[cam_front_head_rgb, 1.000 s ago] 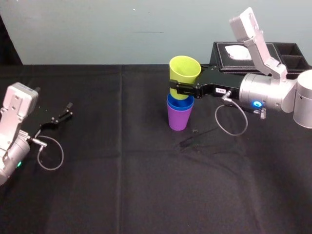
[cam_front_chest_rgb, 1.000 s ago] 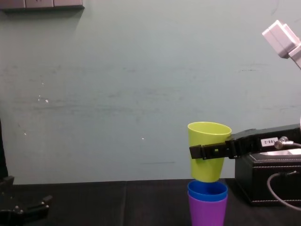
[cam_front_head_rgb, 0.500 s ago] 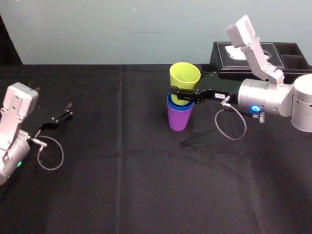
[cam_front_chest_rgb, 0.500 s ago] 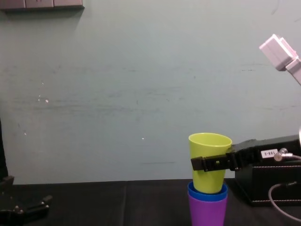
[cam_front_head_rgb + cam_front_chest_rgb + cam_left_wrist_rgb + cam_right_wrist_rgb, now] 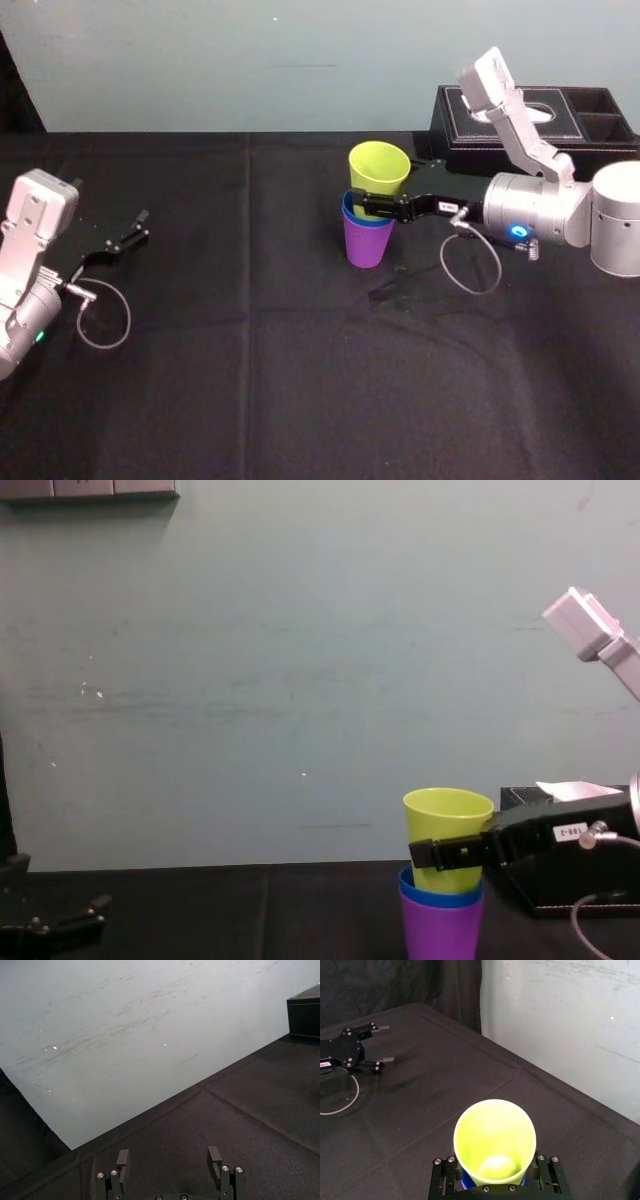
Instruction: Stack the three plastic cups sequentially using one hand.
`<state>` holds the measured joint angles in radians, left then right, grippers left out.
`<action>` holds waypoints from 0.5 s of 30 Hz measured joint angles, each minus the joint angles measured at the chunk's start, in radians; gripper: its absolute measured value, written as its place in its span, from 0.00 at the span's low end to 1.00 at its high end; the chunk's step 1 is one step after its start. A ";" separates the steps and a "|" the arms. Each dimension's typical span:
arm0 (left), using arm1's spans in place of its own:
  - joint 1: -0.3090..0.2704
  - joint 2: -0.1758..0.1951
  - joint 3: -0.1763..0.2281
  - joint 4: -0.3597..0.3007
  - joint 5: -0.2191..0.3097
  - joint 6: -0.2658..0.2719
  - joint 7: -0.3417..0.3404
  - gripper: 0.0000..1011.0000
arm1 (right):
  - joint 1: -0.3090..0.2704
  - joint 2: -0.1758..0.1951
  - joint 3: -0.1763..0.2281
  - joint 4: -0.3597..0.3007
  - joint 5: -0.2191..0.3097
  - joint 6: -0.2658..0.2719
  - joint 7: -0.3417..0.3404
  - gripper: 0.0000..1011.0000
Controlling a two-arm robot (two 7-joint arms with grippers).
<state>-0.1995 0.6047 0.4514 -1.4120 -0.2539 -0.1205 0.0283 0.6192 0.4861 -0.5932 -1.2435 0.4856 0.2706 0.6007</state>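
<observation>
The purple cup (image 5: 366, 243) stands upright on the black table, right of centre. The blue cup (image 5: 348, 217) sits nested in it, with only its rim showing (image 5: 441, 895). The yellow-green cup (image 5: 378, 171) is partly sunk into the blue one (image 5: 447, 823). My right gripper (image 5: 372, 203) is shut on the yellow-green cup, one finger on each side of its body (image 5: 495, 1146). My left gripper (image 5: 138, 226) rests open near the table's left edge, its fingers (image 5: 214, 1157) apart with nothing between them.
A black tissue box (image 5: 478, 123) stands at the back right, just behind the right arm. A grey cable loop (image 5: 470, 262) hangs under the right wrist, near the table. A pale wall closes off the back.
My right gripper has lowered the yellow-green cup from above the stack down into the blue cup. The left arm has not moved.
</observation>
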 joint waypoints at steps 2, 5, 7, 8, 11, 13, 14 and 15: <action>0.000 0.000 0.000 0.000 0.000 0.000 0.000 1.00 | 0.000 -0.004 0.000 0.007 -0.002 0.000 0.002 0.72; 0.000 0.000 0.000 0.000 0.000 0.000 0.000 1.00 | 0.000 -0.008 -0.001 0.015 -0.004 0.000 0.004 0.72; 0.000 0.000 0.000 0.000 0.000 0.000 0.000 1.00 | -0.002 -0.010 -0.001 0.020 -0.006 -0.001 0.007 0.72; 0.000 0.000 0.000 0.000 0.000 0.000 0.000 1.00 | -0.002 -0.011 -0.001 0.022 -0.006 -0.001 0.007 0.72; 0.000 0.000 0.000 0.000 0.000 0.000 0.000 1.00 | -0.003 -0.011 -0.001 0.023 -0.007 -0.002 0.009 0.72; 0.000 0.000 0.000 0.000 0.000 0.000 0.000 1.00 | -0.004 -0.011 -0.001 0.023 -0.007 -0.002 0.009 0.72; 0.000 0.000 0.000 0.000 0.000 0.000 0.000 1.00 | -0.004 -0.011 -0.001 0.022 -0.007 -0.002 0.009 0.72; 0.000 0.000 0.000 0.000 0.000 0.000 0.000 1.00 | -0.004 -0.011 -0.001 0.022 -0.007 -0.002 0.009 0.72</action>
<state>-0.1996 0.6047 0.4514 -1.4120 -0.2539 -0.1206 0.0283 0.6156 0.4750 -0.5945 -1.2211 0.4788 0.2682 0.6095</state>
